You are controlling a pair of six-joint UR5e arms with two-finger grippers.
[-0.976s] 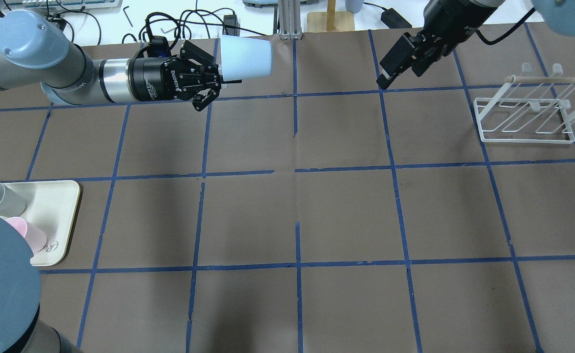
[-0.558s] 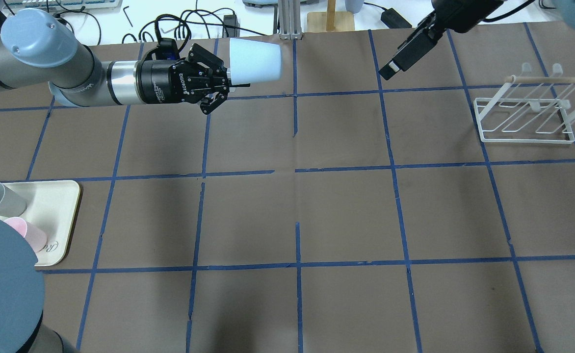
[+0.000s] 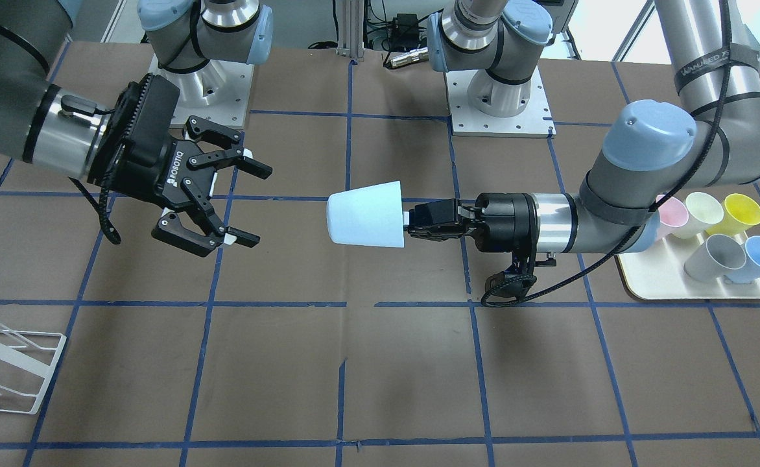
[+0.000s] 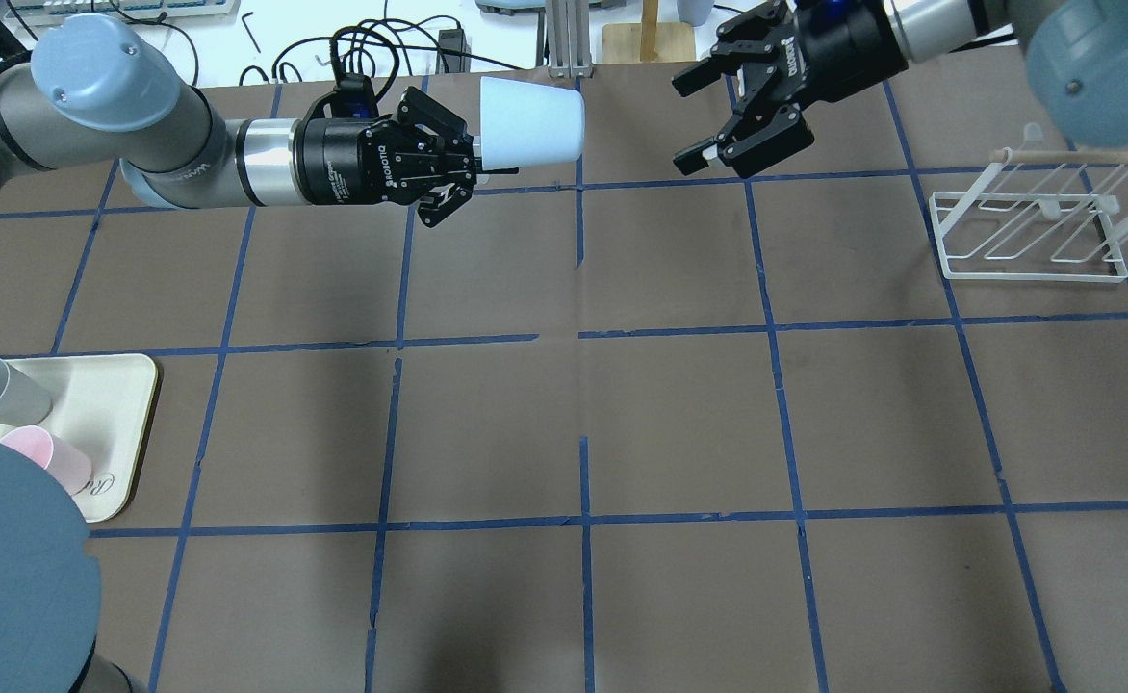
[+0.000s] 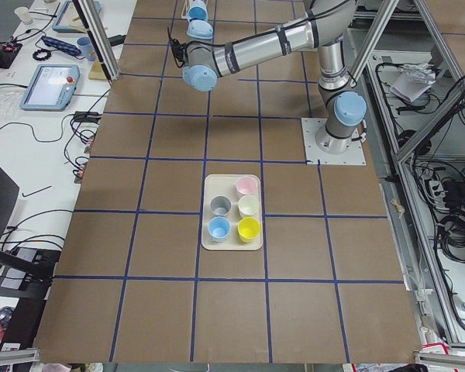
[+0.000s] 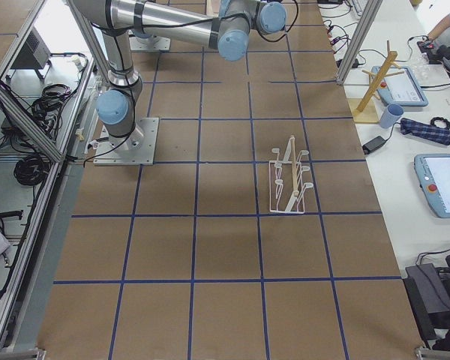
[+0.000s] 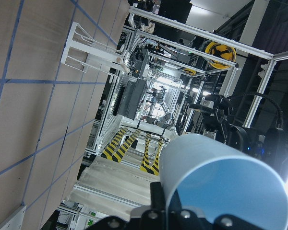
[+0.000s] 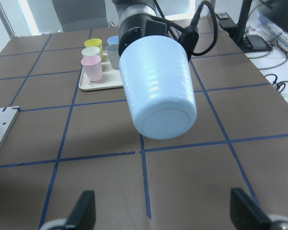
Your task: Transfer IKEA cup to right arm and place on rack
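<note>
A broad table [image 4: 679,423], covered in brown paper with a grid of blue tape, fills the overhead view. The grey-silver left arm [image 4: 141,144] with its pale blue joint cap reaches in from the upper left of that view. The matching grey-silver right arm [image 4: 939,19] comes in from the upper right corner. A cream rounded tray [image 3: 659,279] lies at the right edge of the front-facing view and carries five small plastic cups: pink [image 3: 672,214], cream [image 3: 703,211], yellow [image 3: 740,211], grey [image 3: 711,256] and blue [image 3: 759,256]. A small white wire-frame rack [image 4: 1031,226] with slanted prongs and a wooden peg stands at the right side of the overhead view, well apart from both arms. The black left gripper [image 3: 411,220] is closed on the rim of the pale sky-blue tapered plastic cup [image 3: 367,214]. It seems to pinch the wall with one finger inside the mouth, though the cup's body hides that. The cup lies horizontal above the table near the top centre of the overhead view, its closed base pointing at the wide black right gripper [image 3: 250,206]. That gripper's jaws are spread wide with nothing between them, and it is clearly apart from the cup. In the right wrist view the cup's base sits at centre frame, with the two fingertips low in the corners.
</note>
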